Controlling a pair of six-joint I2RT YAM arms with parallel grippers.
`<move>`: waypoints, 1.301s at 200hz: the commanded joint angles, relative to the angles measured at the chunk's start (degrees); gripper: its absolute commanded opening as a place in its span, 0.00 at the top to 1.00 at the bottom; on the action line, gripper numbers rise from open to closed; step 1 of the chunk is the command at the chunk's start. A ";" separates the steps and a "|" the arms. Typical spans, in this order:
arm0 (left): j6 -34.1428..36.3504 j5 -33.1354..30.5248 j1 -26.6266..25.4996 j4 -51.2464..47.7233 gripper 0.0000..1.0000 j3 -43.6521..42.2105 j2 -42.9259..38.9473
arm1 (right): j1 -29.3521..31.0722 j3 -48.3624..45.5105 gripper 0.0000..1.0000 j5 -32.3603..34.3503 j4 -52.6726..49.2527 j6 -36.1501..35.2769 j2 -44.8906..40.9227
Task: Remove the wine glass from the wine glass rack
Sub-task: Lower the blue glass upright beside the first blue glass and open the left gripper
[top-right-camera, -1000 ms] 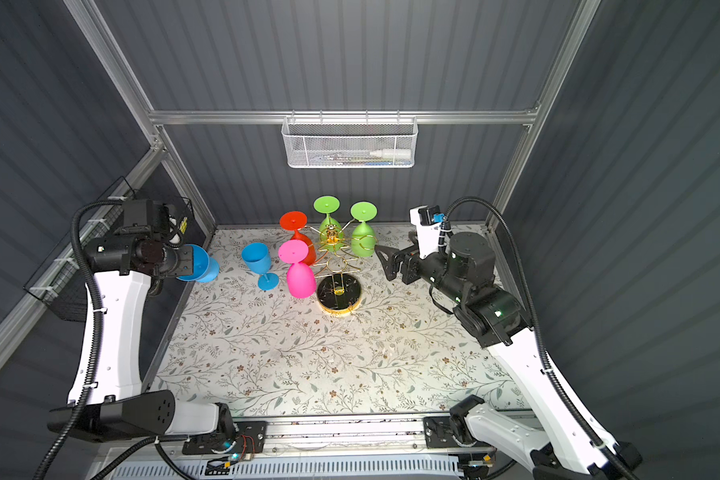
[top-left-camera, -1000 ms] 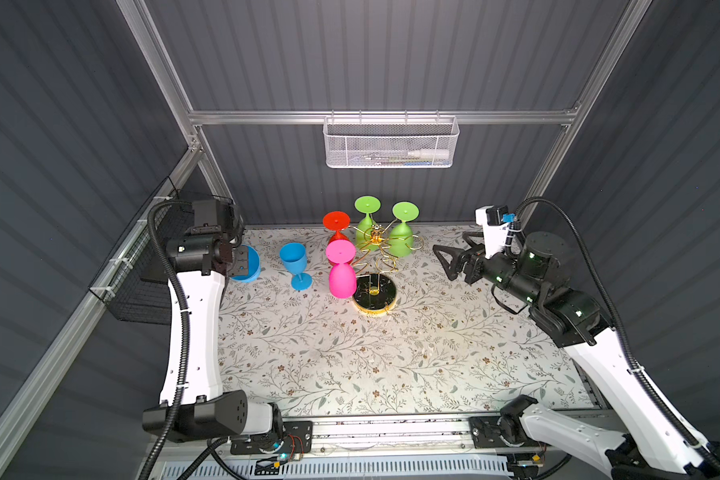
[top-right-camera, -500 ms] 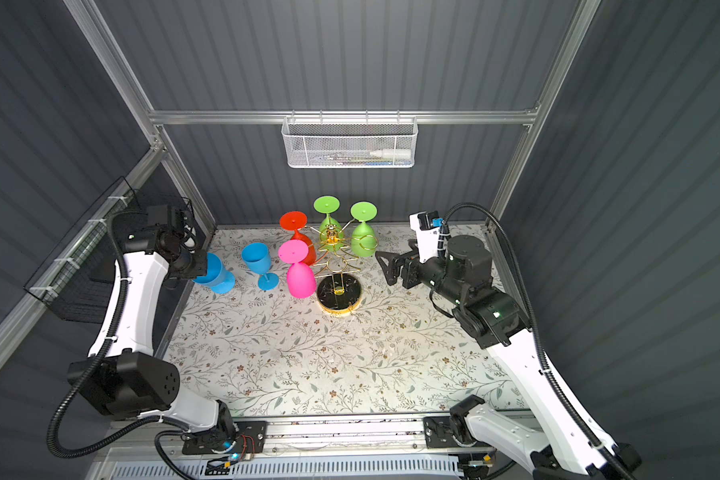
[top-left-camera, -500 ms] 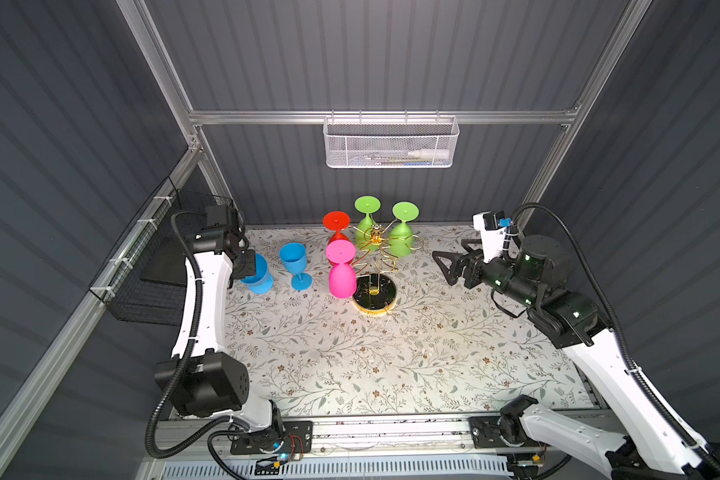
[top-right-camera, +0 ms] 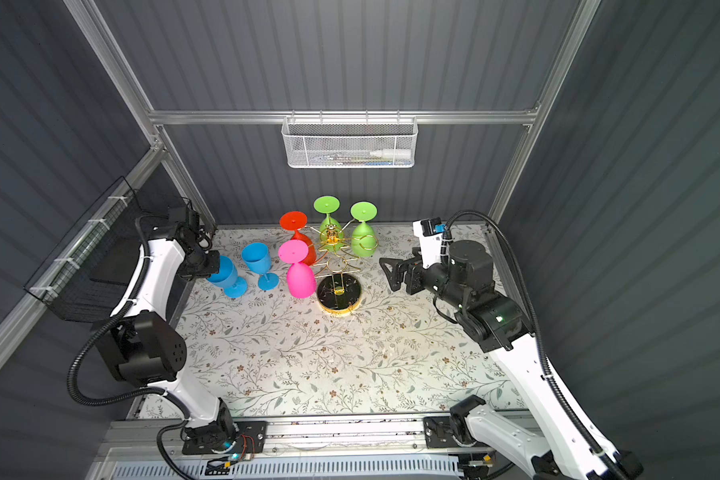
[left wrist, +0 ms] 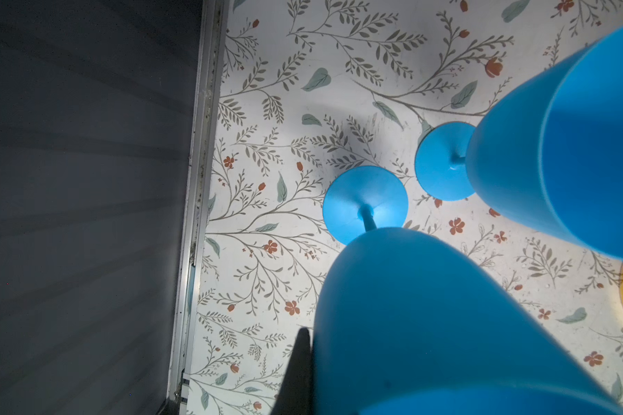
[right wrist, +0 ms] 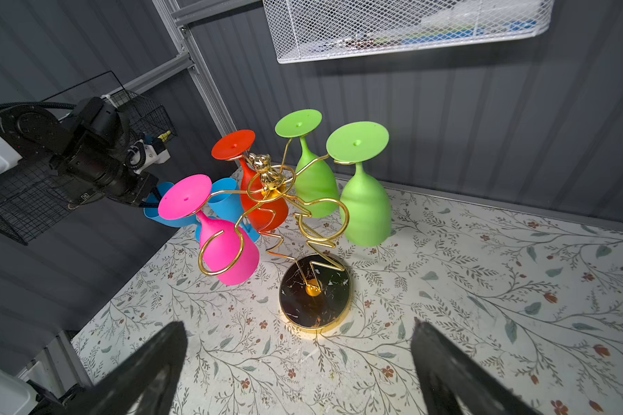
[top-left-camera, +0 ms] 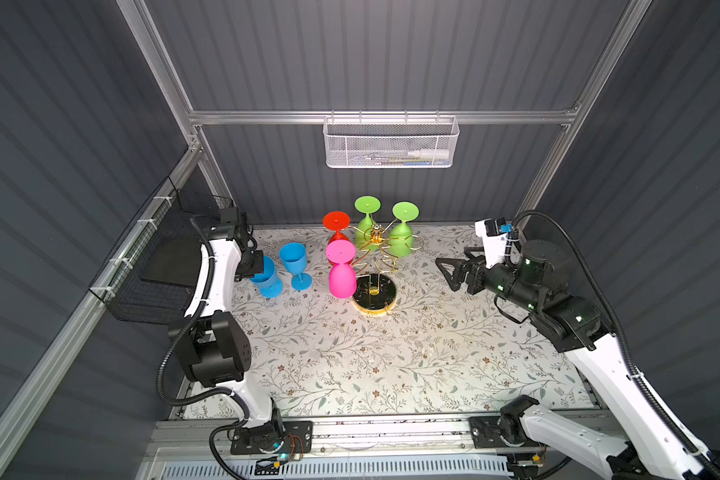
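We see the gold wire wine glass rack [top-left-camera: 374, 292] upright on its round black marbled base, toward the tabletop's [top-left-camera: 391, 365] back. A pink glass [top-left-camera: 341, 280], a red glass [top-left-camera: 336, 220] and two green glasses [top-left-camera: 400, 245] hang upside down from its rings. To its left, off the rack, are an upright blue glass [top-left-camera: 294, 257] and a tilted blue glass [top-left-camera: 267, 276].

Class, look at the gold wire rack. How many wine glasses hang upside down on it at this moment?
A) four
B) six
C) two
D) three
A: in a top view four glasses hang foot-up on the wine glass rack. They are the pink glass, the red glass, the green glass by the back wall and the green glass on the right.
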 commanded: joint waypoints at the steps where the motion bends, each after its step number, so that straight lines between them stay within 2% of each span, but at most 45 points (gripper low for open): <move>1: -0.50 0.63 0.74 -0.16 1.00 4.10 1.72 | -0.36 -1.08 0.01 -1.12 -1.03 0.83 -0.40; 70: -1.07 2.50 1.09 0.17 1.00 7.86 8.02 | -1.06 -1.32 0.01 -2.09 -0.79 1.46 0.37; 137: -0.10 2.36 1.13 -4.51 1.00 15.00 14.90 | -1.63 -1.50 0.01 -2.93 -0.54 1.92 0.90; 227: -0.05 2.95 1.13 -7.09 0.84 19.29 18.03 | -2.29 -1.77 0.01 -3.50 -0.55 2.38 0.64; 260: -0.59 3.26 1.13 -7.32 0.81 20.31 17.47 | -2.47 -1.77 0.01 -3.50 -0.72 2.32 0.39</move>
